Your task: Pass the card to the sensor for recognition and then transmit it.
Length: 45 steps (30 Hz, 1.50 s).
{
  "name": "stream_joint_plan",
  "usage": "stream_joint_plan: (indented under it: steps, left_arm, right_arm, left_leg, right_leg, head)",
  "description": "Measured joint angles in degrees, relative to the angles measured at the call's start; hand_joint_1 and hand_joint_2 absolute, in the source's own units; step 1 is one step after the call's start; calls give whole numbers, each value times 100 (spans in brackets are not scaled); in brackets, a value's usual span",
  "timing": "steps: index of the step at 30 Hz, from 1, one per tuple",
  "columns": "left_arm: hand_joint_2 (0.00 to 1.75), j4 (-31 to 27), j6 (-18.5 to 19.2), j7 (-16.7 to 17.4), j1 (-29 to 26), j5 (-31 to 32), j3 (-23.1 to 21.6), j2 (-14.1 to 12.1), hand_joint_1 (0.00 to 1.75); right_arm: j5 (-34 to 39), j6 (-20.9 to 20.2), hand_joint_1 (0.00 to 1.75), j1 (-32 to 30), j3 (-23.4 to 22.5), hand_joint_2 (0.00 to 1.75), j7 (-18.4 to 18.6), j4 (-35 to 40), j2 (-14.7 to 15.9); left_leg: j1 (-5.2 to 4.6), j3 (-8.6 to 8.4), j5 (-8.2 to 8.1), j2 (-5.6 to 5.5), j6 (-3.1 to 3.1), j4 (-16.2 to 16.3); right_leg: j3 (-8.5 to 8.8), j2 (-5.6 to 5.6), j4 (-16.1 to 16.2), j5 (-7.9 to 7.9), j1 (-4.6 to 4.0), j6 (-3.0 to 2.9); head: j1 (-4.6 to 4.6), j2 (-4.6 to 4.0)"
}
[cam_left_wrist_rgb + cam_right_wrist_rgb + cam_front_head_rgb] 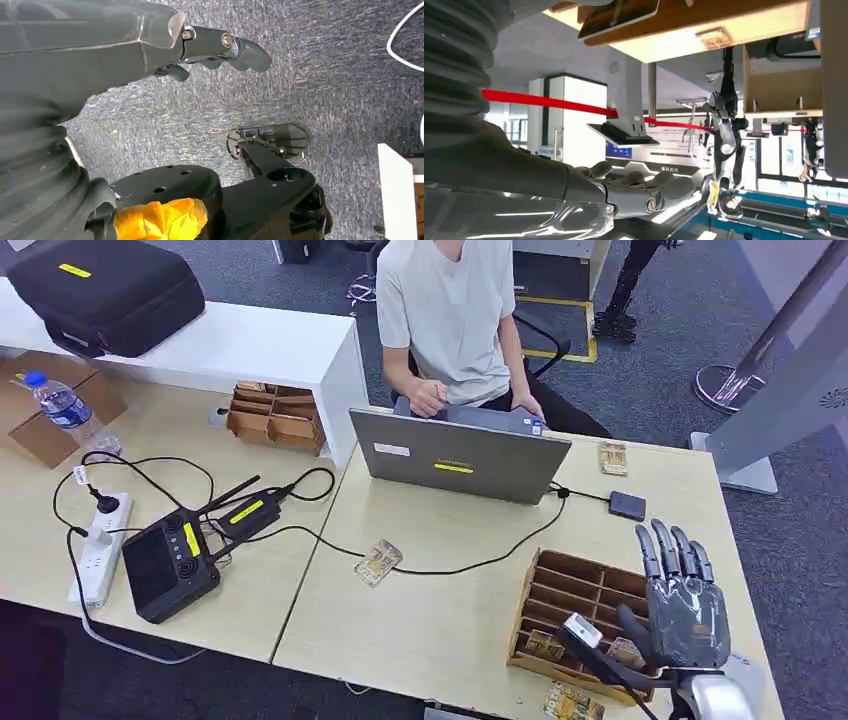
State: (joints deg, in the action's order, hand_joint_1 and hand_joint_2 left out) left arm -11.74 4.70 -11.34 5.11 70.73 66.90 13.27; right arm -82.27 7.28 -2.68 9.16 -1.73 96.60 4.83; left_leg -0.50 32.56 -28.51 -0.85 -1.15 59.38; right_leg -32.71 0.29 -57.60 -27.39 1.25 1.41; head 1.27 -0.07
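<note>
At the lower right of the head view, the right robot hand (685, 605) is raised over the table (440, 620), fingers straight and spread, holding nothing. It stands above the right end of a wooden compartment tray (560, 585), where cards (545, 644) lie in the front slots. Another card (571, 703) rests on the table edge just in front of the tray, and one card (378, 562) lies alone at mid-table, touching a black cable (480, 562). That cable runs to a small black sensor box (627, 505) near the right edge, above the tray in the frame. One more card (612, 458) lies further up, beside the open grey laptop (455, 458).

A person in a light shirt (450, 310) sits behind the laptop, at upper centre. To the left are a black handheld controller (170, 565), a white power strip (100, 545), a second wooden tray (275, 418), a water bottle (62, 405) and a black case (105, 285) on a white shelf.

In the left wrist view, the left robot hand (215, 47) hangs over grey carpet (325, 75), fingers loosely curled with nothing in them.
</note>
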Motion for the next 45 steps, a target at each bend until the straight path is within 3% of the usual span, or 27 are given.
stream_joint_plan:
  steps: [24,45]
  left_arm:
    - [175,0,-2,4,-1,0,2,-4,0]
    - [175,0,-125,111,-4,77,4,-216,0]
  right_arm:
    - [-48,-61,0,-113,26,175,-11,77,18]
    - [70,92,0,-60,26,175,-52,-513,-153]
  left_leg:
    - [1,1,0,-1,0,0]
    - [1,1,0,-1,0,-1]
  right_leg:
    - [-1,0,0,0,0,0]
    - [0,-1,0,0,0,0]
  head:
    - [-2,0]
    - [-2,0]
